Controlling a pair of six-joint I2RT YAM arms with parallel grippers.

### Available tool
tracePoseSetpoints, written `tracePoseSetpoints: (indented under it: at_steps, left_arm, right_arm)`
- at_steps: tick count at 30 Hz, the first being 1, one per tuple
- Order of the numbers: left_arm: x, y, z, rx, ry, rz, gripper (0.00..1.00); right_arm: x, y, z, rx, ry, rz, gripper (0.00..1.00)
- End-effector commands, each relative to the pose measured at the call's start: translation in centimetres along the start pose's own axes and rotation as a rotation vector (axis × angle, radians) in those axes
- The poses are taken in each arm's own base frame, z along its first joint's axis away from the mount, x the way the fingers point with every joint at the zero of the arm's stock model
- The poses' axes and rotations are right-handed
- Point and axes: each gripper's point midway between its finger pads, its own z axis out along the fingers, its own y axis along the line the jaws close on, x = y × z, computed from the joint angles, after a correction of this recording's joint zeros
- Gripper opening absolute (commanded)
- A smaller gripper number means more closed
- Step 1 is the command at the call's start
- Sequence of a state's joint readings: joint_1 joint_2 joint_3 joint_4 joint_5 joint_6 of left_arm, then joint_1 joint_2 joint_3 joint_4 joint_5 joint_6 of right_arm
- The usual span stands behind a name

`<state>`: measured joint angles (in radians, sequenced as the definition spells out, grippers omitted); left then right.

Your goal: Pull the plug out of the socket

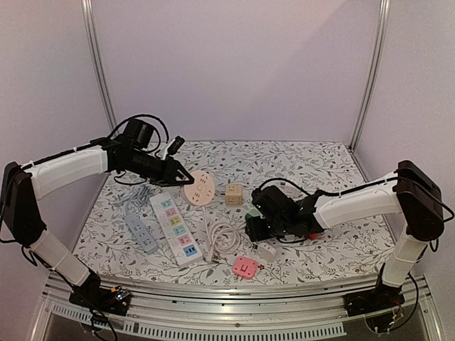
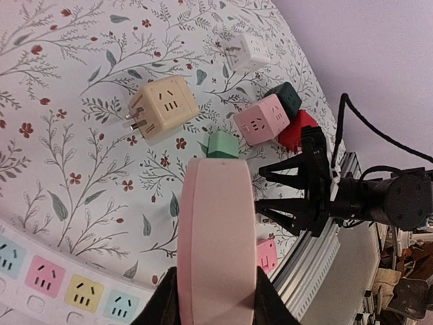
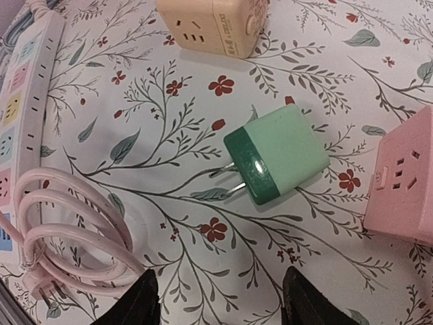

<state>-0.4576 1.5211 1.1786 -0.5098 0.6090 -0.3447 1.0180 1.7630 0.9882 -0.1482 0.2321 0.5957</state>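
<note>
Right of tabletop centre: green plug (image 3: 277, 159) lay free, prongs bare, well apart from round pink socket (image 2: 216, 237). Right gripper (image 3: 220, 301) fingers spread, empty, above plug. Left gripper (image 2: 215, 299) clamped on socket rim. Judged: pull done, plug let go. Next: set socket down gently, lift right arm clear.

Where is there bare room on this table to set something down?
Bare cloth lies beyond the beige cube toward the far right corner. Crowded middle: round socket, white power strip, coiled cord, green plug.
</note>
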Motion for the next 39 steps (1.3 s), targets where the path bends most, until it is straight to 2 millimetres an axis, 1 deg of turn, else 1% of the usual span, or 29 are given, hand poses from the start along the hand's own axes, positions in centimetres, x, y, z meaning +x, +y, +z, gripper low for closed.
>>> tracePoseSetpoints:
  at_steps: [1, 4, 6, 10, 11, 13, 14, 15, 18, 20, 23, 25, 28, 30, 31, 33, 35, 39]
  left_arm:
    - [-1.4, 0.4, 0.5, -0.009, -0.038, 0.03, 0.0]
    - [-1.8, 1.2, 1.4, -0.024, -0.029, 0.017, 0.02]
    - [-2.2, 1.7, 2.0, -0.031, -0.019, 0.002, 0.03]
    - [-2.5, 2.6, 3.3, -0.044, 0.011, -0.02, 0.04]
    - [-2.7, 3.0, 3.6, -0.057, 0.012, -0.021, 0.04]
    - [-3.1, 3.8, 4.2, -0.076, 0.016, -0.027, 0.05]
    - [-3.2, 4.2, 4.6, -0.081, 0.021, -0.034, 0.07]
    - [-3.3, 4.6, 5.0, -0.082, 0.026, -0.039, 0.09]
    - [-3.8, 6.3, 6.0, -0.103, 0.028, -0.068, 0.18]
    - [-3.9, 7.4, 6.6, -0.12, 0.026, -0.093, 0.23]
    - [-4.3, 8.8, 7.3, -0.143, 0.022, -0.109, 0.25]
    - [-4.4, 9.4, 7.7, -0.154, 0.027, -0.114, 0.29]
    - [-4.6, 10.1, 8.3, -0.167, 0.024, -0.118, 0.36]
    - [-4.6, 10.7, 8.7, -0.179, 0.02, -0.124, 0.45]
    - [-4.6, 11.0, 8.7, -0.189, 0.018, -0.128, 0.5]
    - [-4.7, 11.4, 8.8, -0.211, 0.011, -0.129, 0.66]
    - [-4.9, 11.7, 8.6, -0.232, -0.002, -0.124, 0.74]
    - [-5.9, 11.8, 7.3, -0.281, -0.053, -0.096, 0.84]
  right_arm:
    - [-2.3, -0.7, -1.4, 0.023, -0.064, 0.006, 0.66]
    - [-3.5, -1.5, -2.9, 0.047, -0.102, -0.022, 0.76]
    - [-4.4, -2.1, -4.5, 0.056, -0.138, -0.034, 0.81]
    - [-5.1, -4.2, -7.3, 0.101, -0.194, -0.06, 0.89]
    - [-5.2, -4.8, -7.8, 0.114, -0.205, -0.069, 0.91]
    - [-6.0, -5.8, -9.5, 0.12, -0.25, -0.062, 0.95]
    - [-6.2, -6.4, -9.9, 0.124, -0.259, -0.06, 0.97]
    - [-6.6, -6.7, -10.8, 0.114, -0.28, -0.057, 0.98]
    - [-7.2, -7.7, -12.3, 0.107, -0.31, -0.054, 0.99]
    - [-7.2, -8.3, -12.9, 0.114, -0.322, -0.059, 0.99]
    - [-6.9, -9.0, -13.6, 0.128, -0.334, -0.069, 0.99]
    - [-6.7, -9.4, -14.0, 0.135, -0.344, -0.074, 0.99]
    - [-6.5, -9.8, -14.2, 0.15, -0.348, -0.086, 0.99]
    - [-6.3, -10.4, -14.5, 0.173, -0.355, -0.086, 0.99]
    - [-6.2, -10.7, -14.6, 0.187, -0.36, -0.084, 0.99]
    - [-6.2, -11.3, -14.9, 0.217, -0.371, -0.08, 0.99]
    - [-6.2, -11.7, -15.2, 0.236, -0.375, -0.085, 0.99]
    - [-6.6, -12.1, -15.9, 0.262, -0.396, -0.083, 0.99]
